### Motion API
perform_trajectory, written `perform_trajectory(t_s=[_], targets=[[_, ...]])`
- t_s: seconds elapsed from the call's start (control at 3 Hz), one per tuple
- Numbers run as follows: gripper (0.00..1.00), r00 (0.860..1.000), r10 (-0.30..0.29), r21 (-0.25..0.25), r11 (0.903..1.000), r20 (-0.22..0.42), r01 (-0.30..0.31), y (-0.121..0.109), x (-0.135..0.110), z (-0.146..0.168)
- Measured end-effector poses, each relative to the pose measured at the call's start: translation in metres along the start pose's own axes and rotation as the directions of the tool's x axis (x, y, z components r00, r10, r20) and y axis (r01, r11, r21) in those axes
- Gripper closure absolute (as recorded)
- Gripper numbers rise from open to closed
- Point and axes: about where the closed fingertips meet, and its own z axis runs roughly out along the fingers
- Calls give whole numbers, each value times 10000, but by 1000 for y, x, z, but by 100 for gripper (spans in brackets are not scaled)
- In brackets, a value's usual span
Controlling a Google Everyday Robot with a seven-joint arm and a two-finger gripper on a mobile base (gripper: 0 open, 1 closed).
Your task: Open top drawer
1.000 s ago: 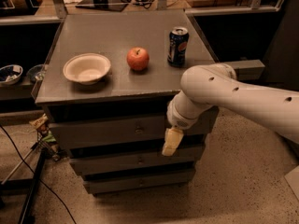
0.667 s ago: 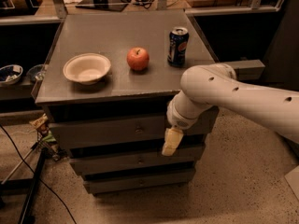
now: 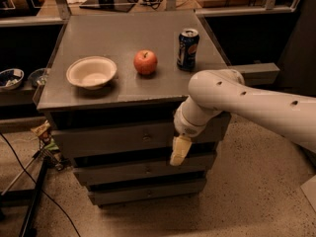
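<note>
Cabinet point(image 3: 128, 33) fills my view, with the white arm point(image 3: 256, 107) crossing the right end of the top drawer point(image 3: 108, 140), the uppermost one. The gripper point(image 3: 179, 151) hangs at that drawer's lower edge, right of its knob point(image 3: 146, 138). I cannot tell how open it is.

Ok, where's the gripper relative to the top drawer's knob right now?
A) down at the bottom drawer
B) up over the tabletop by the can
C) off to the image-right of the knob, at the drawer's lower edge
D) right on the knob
C: the gripper hangs at the lower edge of the top drawer, image-right of its knob and clear of it.
</note>
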Motion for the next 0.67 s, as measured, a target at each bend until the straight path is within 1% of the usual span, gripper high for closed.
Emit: perform_trajectory(t_s=[0.33,0.67], targets=[[0,10000,3,-182,9998,96,-1,3,1,7],[19,10000,3,-182,9998,96,-1,3,1,7]])
